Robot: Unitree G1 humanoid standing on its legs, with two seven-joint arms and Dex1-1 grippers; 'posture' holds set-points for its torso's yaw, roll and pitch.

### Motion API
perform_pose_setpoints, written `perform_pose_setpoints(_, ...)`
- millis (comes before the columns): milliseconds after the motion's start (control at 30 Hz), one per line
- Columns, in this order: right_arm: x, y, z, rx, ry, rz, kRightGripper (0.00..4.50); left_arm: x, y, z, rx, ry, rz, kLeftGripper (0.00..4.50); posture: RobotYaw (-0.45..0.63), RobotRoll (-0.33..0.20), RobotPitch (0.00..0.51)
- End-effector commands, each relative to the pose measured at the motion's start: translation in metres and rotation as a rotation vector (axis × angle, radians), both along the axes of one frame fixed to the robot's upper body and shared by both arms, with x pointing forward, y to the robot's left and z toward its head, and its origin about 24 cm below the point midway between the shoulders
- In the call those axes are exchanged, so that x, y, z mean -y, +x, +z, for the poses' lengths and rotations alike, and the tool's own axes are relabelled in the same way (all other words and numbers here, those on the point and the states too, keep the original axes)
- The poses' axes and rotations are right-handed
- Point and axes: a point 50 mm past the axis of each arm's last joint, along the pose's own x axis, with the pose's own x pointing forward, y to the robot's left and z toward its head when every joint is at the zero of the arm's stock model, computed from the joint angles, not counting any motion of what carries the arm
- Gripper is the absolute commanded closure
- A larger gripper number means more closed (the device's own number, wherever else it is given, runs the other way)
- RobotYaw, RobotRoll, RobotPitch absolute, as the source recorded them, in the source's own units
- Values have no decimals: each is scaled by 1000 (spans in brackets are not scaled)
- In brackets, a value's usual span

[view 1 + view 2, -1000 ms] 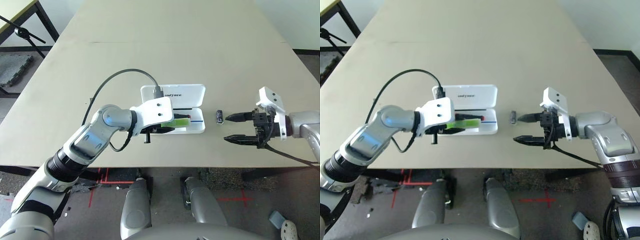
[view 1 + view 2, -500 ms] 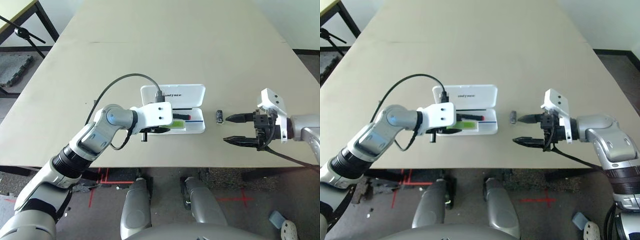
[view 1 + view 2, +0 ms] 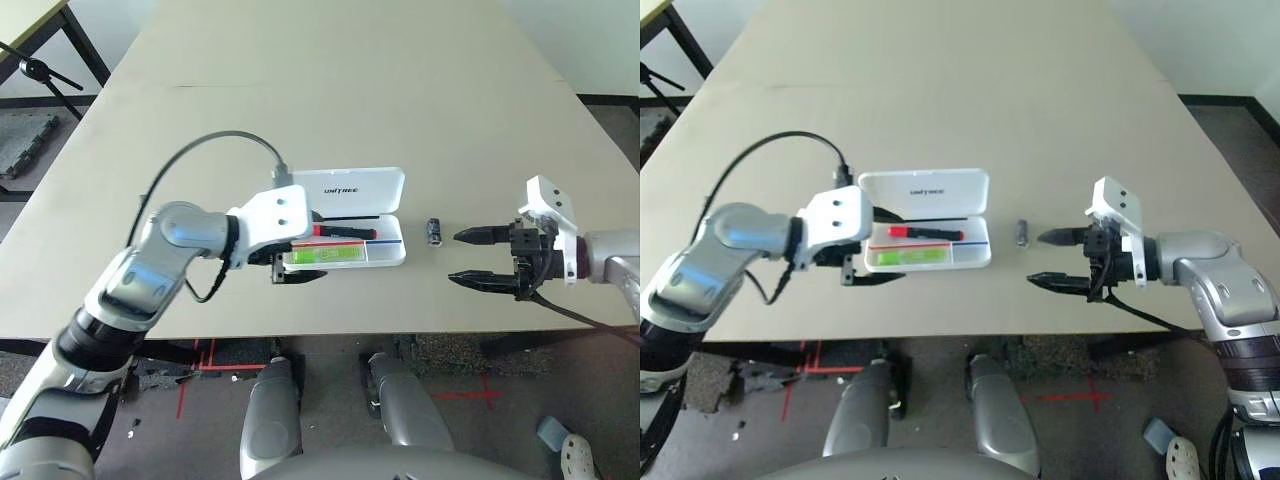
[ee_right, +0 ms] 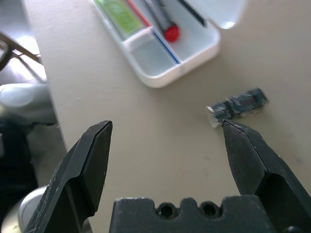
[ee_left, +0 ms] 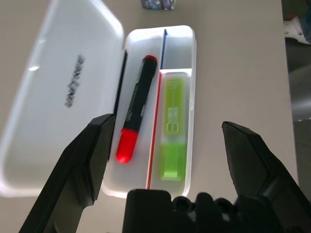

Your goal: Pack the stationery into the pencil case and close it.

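The white pencil case (image 3: 388,250) lies open near the table's front, its lid (image 3: 360,187) folded back flat. In its tray lie a red-capped black marker (image 3: 345,232) and a lime-green highlighter (image 5: 173,127), side by side. My left gripper (image 5: 167,124) is open at the case's left end, a finger on each side of the tray and nothing between them. A small dark stubby item (image 3: 433,231) rests on the table just right of the case. My right gripper (image 3: 455,257) is open, pointing at that item from the right, a short gap away.
The tan table (image 3: 330,90) stretches far behind the case. Its front edge (image 3: 400,330) runs close below both grippers. A black cable (image 3: 200,150) loops up from my left wrist. A tripod leg (image 3: 40,72) stands off the table's far left.
My left gripper has opened and left the green highlighter in the tray. It has drawn back to the left end of the case. The right arm has hardly moved.
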Motion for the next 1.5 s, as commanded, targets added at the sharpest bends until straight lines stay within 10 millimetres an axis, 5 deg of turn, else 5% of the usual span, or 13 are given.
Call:
perform_pose_setpoints(33, -4, 2, 12, -5, 8, -65, 0, -12, -4, 13, 26, -20, 25, 21, -36, 0, 194)
perform_pose_setpoints(467, -15, 48, 54, 219, 50, -596, 0, -14, -3, 12, 35, -43, 57, 21, -57, 0, 194)
perform_pose_setpoints(767, -47, 47, 66, 204, 35, -782, 0, -14, 2, 10, 46, -34, 54, 21, -77, 0, 205)
perform_pose_setpoints(1100, -66, 20, 31, 11, -42, -717, 0, -14, 2, 6, 41, -21, 50, 21, -77, 0, 216)
perform_pose_setpoints(1500, -74, 10, -7, -98, -90, -689, 0, -14, 4, 5, 46, -15, 53, 21, -71, 0, 217)
